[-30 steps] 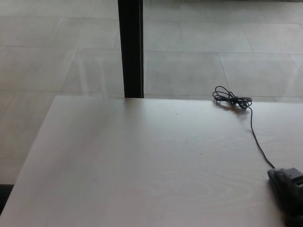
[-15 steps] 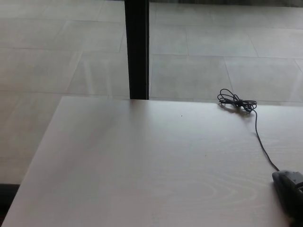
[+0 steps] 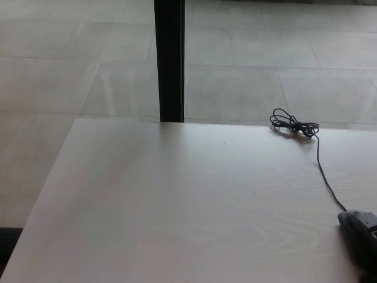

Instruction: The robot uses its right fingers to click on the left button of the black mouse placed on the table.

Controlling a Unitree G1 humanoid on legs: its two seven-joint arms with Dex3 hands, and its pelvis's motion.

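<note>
The black mouse (image 3: 359, 240) sits on the pale bench (image 3: 177, 206), at the far right and near the bottom edge of the head view. Only part of the black mouse shows. The rest is cut off by the right edge of the picture, so its left button is hard to pick out. The dark shape could also have something over it, but the picture is too dim there to tell.

A thin black cord (image 3: 323, 177) runs up from the mouse to a small tangle of cord (image 3: 293, 125) near the back edge of the bench.

Compared with a second ago, the whole picture has slid a little: the black post (image 3: 171, 59) behind the bench, the tangle and the mouse have all moved the same way. That means the camera moved, not the things. The mouse seems to lie in the same spot on the bench. So the task does not look any further along from here; no click can be seen.

The right hand cannot be seen clearly at all, so nobody can say if its fingers are wide, narrow or pressing. The left hand is not in the picture either. Most of the bench is bare wood. Grey floor tiles (image 3: 247, 82) fill the top of the picture.
</note>
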